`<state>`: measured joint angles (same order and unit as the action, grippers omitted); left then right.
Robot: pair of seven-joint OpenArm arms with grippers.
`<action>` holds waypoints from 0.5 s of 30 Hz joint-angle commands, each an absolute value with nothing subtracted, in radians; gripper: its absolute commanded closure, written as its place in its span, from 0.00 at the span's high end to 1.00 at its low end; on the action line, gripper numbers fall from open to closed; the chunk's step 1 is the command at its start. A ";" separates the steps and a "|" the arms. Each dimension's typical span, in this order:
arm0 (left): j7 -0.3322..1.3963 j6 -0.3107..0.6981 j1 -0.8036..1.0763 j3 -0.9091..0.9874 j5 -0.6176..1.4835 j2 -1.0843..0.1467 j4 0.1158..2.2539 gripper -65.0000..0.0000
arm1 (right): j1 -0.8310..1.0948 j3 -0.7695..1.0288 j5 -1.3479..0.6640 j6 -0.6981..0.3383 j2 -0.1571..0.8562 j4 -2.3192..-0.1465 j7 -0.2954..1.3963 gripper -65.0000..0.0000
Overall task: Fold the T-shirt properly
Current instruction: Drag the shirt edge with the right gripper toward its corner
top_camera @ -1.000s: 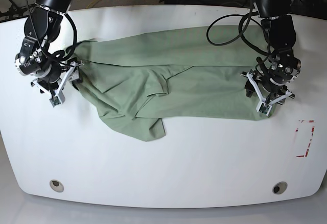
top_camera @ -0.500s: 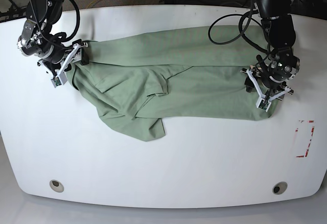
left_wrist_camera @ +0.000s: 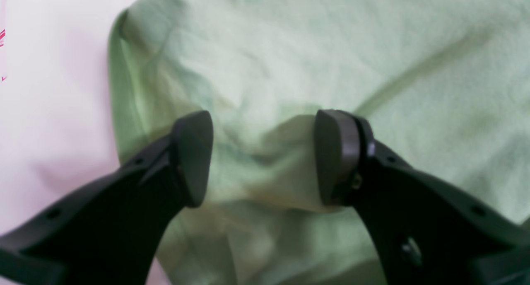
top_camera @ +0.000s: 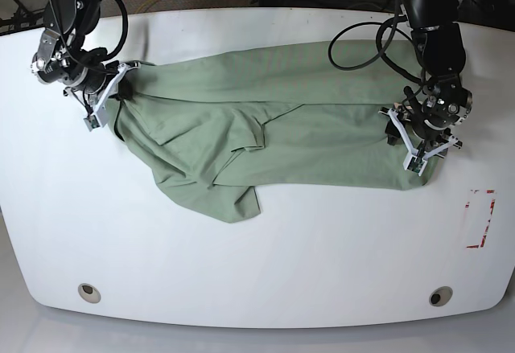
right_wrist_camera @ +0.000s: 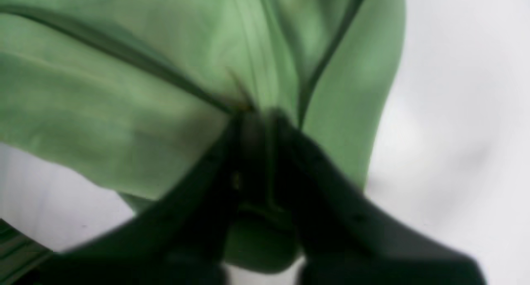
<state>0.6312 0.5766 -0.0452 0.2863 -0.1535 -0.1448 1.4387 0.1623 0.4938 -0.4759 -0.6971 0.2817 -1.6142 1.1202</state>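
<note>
The pale green T-shirt (top_camera: 265, 132) lies spread and rumpled across the white table (top_camera: 257, 264), with one flap folded toward the front. In the base view my right gripper (top_camera: 113, 96) is at the shirt's left end. The right wrist view shows this gripper (right_wrist_camera: 258, 115) shut on a bunched fold of the T-shirt (right_wrist_camera: 124, 90). My left gripper (top_camera: 416, 150) rests over the shirt's right end. In the left wrist view it (left_wrist_camera: 265, 152) is open, with its fingertips (left_wrist_camera: 194, 152) standing either side of a raised ridge of the T-shirt (left_wrist_camera: 331, 49).
A red-dashed rectangle (top_camera: 480, 219) is marked on the table near its right edge. Two round metal fittings (top_camera: 89, 292) (top_camera: 440, 296) sit near the front edge. A black cable (top_camera: 362, 47) loops over the shirt's back right part.
My right gripper has shifted toward the back of the table and shut on the shirt's left edge. The left gripper has stayed in place, open.
</note>
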 commanded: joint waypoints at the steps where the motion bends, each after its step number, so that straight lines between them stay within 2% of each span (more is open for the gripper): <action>1: 0.613 0.575 -0.062 0.289 -0.145 -0.157 1.451 0.55 | 0.153 0.499 -0.487 -0.698 0.302 -1.632 1.106 0.00; 15: 0.610 0.575 -0.062 0.291 -0.145 -0.185 1.377 0.55 | 0.265 0.572 -0.498 -0.698 0.295 -1.867 1.204 0.00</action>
